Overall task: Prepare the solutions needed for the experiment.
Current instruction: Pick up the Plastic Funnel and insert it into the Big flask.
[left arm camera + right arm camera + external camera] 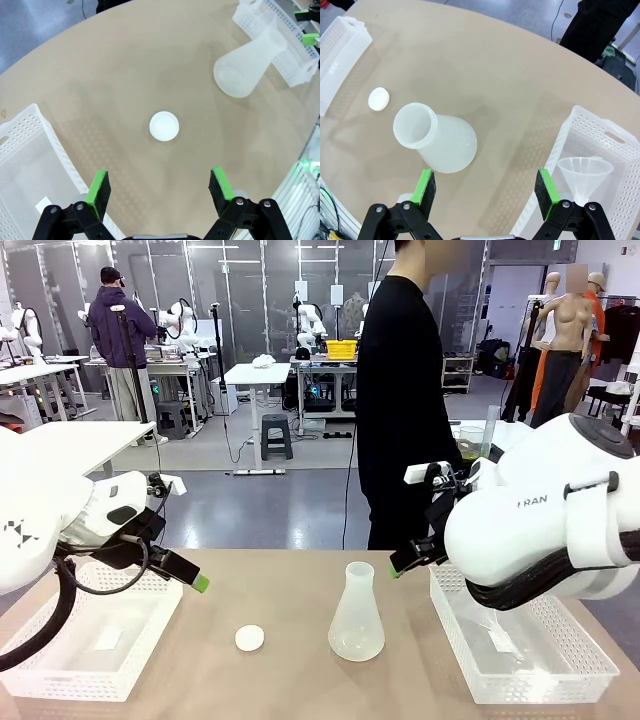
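- Two grippers inspected: both stand with their fingers spread wide and nothing between the pads.
- You will find the left gripper (160,182) hovering above the table (300,580), well to the left of the flask (356,615) and apart from it.
- The right gripper (487,187) hangs just right of the flask, above table level and not touching it.
- The flask is a frosted, translucent cone standing upright on the table with its mouth uncovered. Its contents cannot be judged through the wall.
- One white round cap (250,638) lies flat on the table left of the flask, near it but clear of it. In the left wrist view it sits ahead of the open fingers.
- One white perforated basket (90,680) sits at the table edge far left of the flask, with a paper slip (108,638) on its floor.
- A second basket (540,685) sits right of the flask, under the right arm. A clear funnel (585,172) rests inside it.
- The solutions (470,447) appear as a shallow yellow-green layer in a clear container beyond the flask and to its right, off this table and behind the right arm. It is too small to tell you more.
- A person (400,410) in dark clothing stands at the far side, behind the flask.
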Motion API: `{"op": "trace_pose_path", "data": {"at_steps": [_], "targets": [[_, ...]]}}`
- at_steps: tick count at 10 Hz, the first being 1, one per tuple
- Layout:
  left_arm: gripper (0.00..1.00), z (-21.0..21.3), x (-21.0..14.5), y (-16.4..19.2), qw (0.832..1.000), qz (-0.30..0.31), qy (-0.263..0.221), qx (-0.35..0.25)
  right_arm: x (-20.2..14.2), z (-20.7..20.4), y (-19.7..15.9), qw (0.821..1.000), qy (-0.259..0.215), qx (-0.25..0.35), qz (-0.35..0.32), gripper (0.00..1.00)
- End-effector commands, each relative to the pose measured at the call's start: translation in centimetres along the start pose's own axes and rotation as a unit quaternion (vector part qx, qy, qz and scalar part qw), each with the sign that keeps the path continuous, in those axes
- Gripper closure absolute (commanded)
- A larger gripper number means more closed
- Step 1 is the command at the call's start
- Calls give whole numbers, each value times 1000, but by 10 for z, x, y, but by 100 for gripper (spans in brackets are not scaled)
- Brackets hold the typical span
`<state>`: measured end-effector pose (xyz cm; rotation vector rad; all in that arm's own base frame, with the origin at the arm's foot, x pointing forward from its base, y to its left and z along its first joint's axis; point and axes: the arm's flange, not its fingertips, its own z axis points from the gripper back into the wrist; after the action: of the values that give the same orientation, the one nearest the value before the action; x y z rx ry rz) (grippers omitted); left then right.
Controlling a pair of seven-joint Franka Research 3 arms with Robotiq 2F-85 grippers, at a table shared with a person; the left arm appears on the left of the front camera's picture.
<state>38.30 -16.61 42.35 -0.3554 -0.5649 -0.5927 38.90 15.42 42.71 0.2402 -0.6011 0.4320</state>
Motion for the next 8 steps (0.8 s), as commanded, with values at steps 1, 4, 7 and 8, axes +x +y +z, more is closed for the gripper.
{"op": "trace_pose_path", "data": {"at_steps": [1, 4, 7, 8], "targets": [[0, -5, -2, -1, 1000, 4, -3, 5, -1, -6, 1, 1000, 0, -2, 2, 0], [0, -1, 23, 33, 978, 152, -27, -137, 7, -7, -12, 995, -24, 75, -64, 0], [0, -22, 35, 63, 955, 225, -35, -191, 20, -18, -27, 978, -66, 128, -154, 0], [0, 19, 28, 31, 965, 171, -33, -196, 14, 3, -6, 990, -22, 84, -115, 0]]}}
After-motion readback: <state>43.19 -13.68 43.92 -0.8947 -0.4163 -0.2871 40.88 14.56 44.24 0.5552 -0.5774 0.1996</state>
